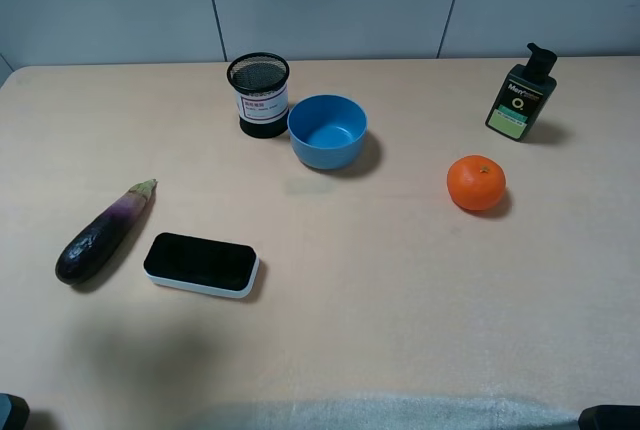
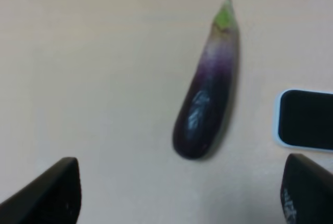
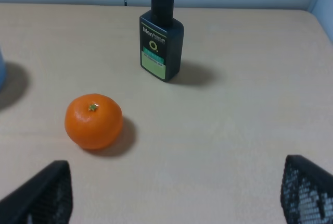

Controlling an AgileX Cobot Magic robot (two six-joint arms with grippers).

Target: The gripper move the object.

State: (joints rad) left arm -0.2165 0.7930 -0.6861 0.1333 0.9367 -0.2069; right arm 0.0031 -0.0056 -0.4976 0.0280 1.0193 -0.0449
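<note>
The object, a long glossy dark-purple eggplant (image 1: pixel 102 234) with a pale violet neck and green stem cap, lies on the tan table at the left. In the left wrist view the eggplant (image 2: pixel 206 97) lies just beyond my left gripper (image 2: pixel 179 185), whose dark fingers (image 2: pixel 49 193) stand wide apart with nothing between them. My right gripper (image 3: pixel 177 190) is also open and empty over the table's right side, short of the orange. In the high view only dark bits of the arms show at the bottom corners.
A black-and-white eraser (image 1: pixel 201 264) lies right beside the eggplant. A black mesh cup (image 1: pixel 259 94) and a blue bowl (image 1: pixel 328 131) stand at the back middle. An orange (image 1: pixel 476 182) and a dark pump bottle (image 1: pixel 521 94) are on the right.
</note>
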